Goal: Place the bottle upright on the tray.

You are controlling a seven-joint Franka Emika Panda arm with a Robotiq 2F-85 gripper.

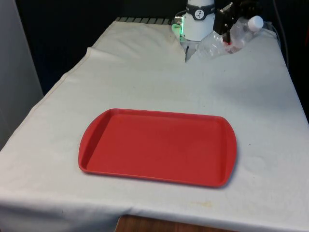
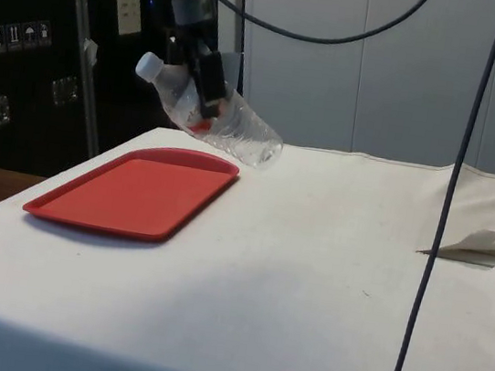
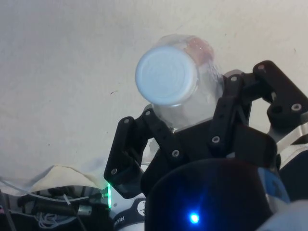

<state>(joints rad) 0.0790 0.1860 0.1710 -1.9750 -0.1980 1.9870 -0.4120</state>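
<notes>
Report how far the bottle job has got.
Done: the black two-finger gripper has closed on the clear plastic bottle with a white cap and lifted it off the white cloth. In hand: the bottle hangs tilted, cap raised. Left: carry it over the empty red plastic tray, stand it upright, release.

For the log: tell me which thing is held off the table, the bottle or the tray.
The clear bottle, white cap, is gripped tilted in the hand above the cloth. The red tray lies flat on the table, empty.
</notes>
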